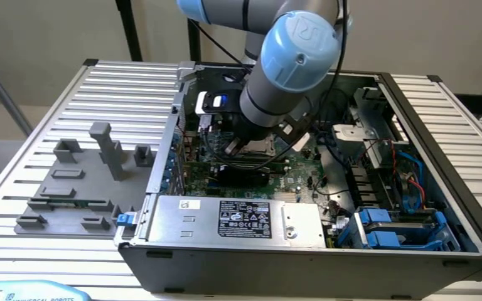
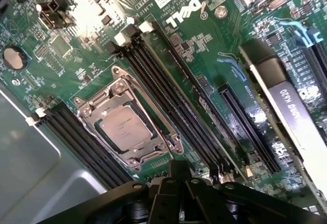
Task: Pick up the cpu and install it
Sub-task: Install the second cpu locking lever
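- i'm working over the computer case (image 1: pixel 308 251), open on the slatted table (image 1: pixel 23 188); the arm (image 1: pixel 287 69) reaches down into it at about 12 o'clock of the board.
- the green motherboard (image 2: pixel 204 66) sits under my wrist camera, with "dell" printed in white near its 12 o'clock edge beside a small white sticker i can't read.
- the graphics card (image 2: pixel 296 117) at 3 o'clock carries writing that looks like "k620", though i'm not sure of it.
- the power supply (image 1: pixel 241 219) at 6 o'clock of the case has a dark label, too fine to read.
- the socket frame (image 2: pixel 127 124) lies at about 7 o'clock from the logo, between two banks of black memory slots (image 2: pixel 173 101).
- the cpu (image 2: pixel 125 127) lies in that socket, flat and square to the frame, silver top up.
- my gripper (image 2: pixel 179 175) hovers just beside the socket with fingers together and holding nothing; i'd judge the seating done, and doing it well now means keeping clear of the chip so nothing nudges it.
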`<state>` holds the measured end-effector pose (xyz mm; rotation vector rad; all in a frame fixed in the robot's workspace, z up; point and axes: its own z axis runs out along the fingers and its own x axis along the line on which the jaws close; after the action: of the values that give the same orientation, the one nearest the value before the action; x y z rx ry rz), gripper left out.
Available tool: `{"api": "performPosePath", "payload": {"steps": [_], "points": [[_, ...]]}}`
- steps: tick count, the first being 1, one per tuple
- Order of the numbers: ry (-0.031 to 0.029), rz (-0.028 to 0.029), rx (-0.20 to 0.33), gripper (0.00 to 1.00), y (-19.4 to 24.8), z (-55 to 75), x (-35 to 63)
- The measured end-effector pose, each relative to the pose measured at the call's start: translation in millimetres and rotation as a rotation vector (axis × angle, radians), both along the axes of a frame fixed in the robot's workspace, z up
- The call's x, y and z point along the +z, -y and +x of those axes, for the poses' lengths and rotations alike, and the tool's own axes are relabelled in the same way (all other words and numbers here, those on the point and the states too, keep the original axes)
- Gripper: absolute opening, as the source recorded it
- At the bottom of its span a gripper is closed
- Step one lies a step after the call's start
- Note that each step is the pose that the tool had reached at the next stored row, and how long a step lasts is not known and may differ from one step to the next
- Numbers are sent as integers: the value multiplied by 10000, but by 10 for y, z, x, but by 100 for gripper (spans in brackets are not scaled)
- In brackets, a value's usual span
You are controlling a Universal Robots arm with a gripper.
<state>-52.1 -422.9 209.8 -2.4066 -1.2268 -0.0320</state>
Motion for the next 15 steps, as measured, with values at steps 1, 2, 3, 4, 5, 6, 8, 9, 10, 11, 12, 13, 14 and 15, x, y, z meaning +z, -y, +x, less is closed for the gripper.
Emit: {"api": "performPosePath", "payload": {"steps": [1,2,3,4,5,6,8,9,10,11,12,13,14,15], "points": [[4,-17,5,11,-7,-8,-15],[11,-36,9,11,-16,-15,-29],[16,-61,15,11,-26,-23,-42],[21,-88,20,11,-35,-28,-54],[23,-122,27,11,-42,-32,-67],[25,-160,34,11,-48,-34,-77],[25,-245,57,11,-52,-34,-98],[25,-295,70,11,-55,-34,-108],[25,-344,82,11,-59,-35,-116],[25,-389,93,11,-65,-35,-123],[24,-429,105,11,-72,-35,-129],[26,-460,115,11,-80,-35,-134],[26,-491,125,11,-88,-35,-138],[25,-522,136,11,-96,-35,-141]]}}
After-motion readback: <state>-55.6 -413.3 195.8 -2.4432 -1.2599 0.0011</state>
